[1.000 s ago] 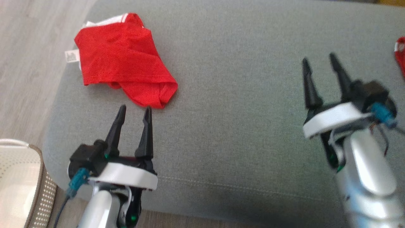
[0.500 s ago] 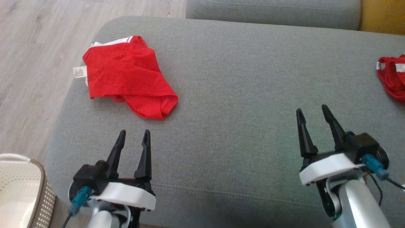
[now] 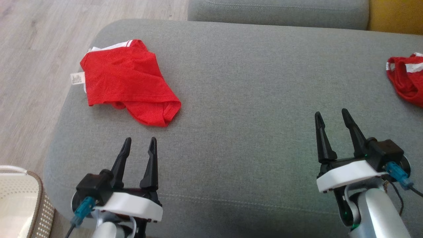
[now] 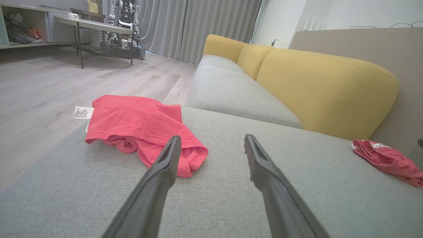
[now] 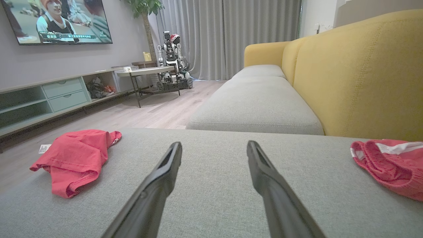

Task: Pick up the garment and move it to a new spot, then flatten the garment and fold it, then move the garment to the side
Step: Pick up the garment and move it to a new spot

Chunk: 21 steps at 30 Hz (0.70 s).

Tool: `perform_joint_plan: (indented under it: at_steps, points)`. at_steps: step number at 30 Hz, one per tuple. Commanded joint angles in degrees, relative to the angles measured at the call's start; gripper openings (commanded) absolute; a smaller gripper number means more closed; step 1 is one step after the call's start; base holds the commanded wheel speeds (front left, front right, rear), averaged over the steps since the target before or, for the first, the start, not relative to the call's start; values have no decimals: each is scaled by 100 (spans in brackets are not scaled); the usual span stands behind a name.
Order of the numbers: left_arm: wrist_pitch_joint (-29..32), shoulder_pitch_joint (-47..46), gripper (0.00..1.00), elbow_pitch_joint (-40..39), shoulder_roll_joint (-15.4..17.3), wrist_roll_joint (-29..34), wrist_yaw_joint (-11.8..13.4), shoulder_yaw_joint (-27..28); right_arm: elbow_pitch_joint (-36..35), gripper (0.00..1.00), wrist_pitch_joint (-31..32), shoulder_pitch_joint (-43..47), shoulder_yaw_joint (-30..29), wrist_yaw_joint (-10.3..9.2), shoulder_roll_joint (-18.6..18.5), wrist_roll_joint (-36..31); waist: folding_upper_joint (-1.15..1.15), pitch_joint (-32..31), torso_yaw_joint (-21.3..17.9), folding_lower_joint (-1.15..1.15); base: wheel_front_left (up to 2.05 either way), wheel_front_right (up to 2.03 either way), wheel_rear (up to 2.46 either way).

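**Folded red garment (image 3: 127,87) on a grey sofa cushion (image 3: 248,82)**

The red garment lies near the cushion's left end, with a white label (image 3: 77,78) at its edge. The left hand (image 3: 139,141) hovers just short of it, fingers spread, holding nothing. The right hand (image 3: 331,113), likewise spread and empty, hangs well apart to the right. A crumpled piece of red clothing (image 3: 406,77) lies at the far right
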Motion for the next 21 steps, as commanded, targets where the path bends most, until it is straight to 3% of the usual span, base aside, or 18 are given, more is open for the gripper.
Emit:
perform_joint_plan:
  at_steps: [1,21]
  points:
    - [-29,-137,100,-202,36,62,16,178,-198,100,-53,-163,124,40,27,44,0,-11,-15,0,0,0,0]
    - [-29,-224,100,-260,36,57,24,142,-227,100,-53,-187,106,40,28,68,0,70,-74,0,0,0,0]
